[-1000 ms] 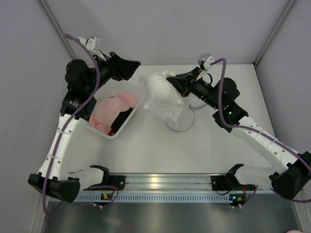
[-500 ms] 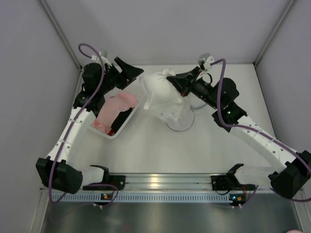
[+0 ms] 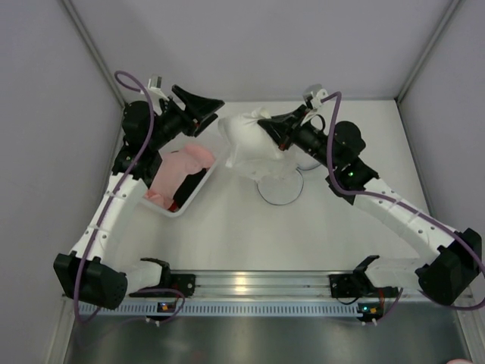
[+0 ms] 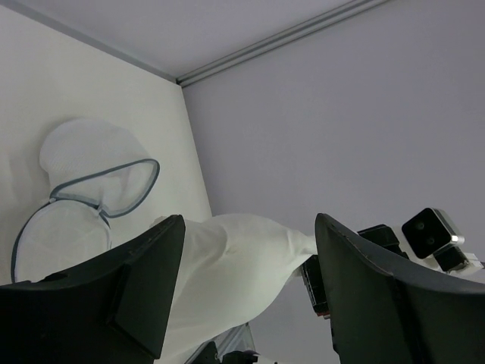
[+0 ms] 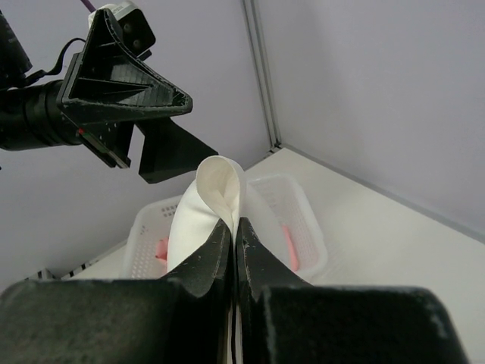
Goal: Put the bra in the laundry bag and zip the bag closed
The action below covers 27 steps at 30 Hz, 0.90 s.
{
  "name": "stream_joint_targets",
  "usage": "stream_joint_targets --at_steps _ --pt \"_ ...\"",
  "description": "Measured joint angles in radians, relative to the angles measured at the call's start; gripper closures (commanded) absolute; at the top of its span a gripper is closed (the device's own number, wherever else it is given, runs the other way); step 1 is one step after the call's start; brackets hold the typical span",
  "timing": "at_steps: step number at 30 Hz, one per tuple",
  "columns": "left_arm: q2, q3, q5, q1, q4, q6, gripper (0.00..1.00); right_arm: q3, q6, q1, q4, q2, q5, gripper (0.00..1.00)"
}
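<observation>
The bra (image 3: 244,141), a soft white garment, hangs in the air above the table's back middle. My right gripper (image 3: 263,127) is shut on a folded edge of it; the right wrist view shows that fold (image 5: 220,180) pinched between the closed jaws (image 5: 233,221). The laundry bag (image 3: 279,185), a round white mesh pouch with a dark rim, lies on the table just under and to the right of the bra, one half raised (image 4: 97,168). My left gripper (image 3: 213,112) is open and empty, just left of the bra, which shows beyond its fingers (image 4: 248,227).
A white plastic bin (image 3: 198,188) stands left of the bra with a pink cloth (image 3: 176,168) and a dark item inside. The bin (image 5: 303,199) also lies below the bra in the right wrist view. Grey walls close in behind and on both sides.
My left arm has turned and dipped slightly, keeping its open gripper close beside the bra. The right gripper has barely moved, still holding the bra.
</observation>
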Motion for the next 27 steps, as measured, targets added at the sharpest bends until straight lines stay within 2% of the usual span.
stream_joint_targets --at_steps 10,18,24,27 --pt "-0.002 0.000 -0.027 0.000 -0.037 0.016 0.22 0.000 0.001 0.000 0.045 0.011 -0.005 1.00" --pt "-0.002 0.000 -0.024 -0.001 -0.047 -0.014 0.34 0.000 0.008 0.000 0.074 0.022 -0.011 1.00" --pt "-0.002 0.000 -0.024 -0.001 -0.047 -0.018 0.29 0.000 0.008 0.000 0.106 0.040 -0.005 1.00" --pt "-0.002 0.000 -0.025 -0.001 -0.049 -0.019 0.30 0.000 0.008 0.000 0.107 0.053 -0.005 1.00"
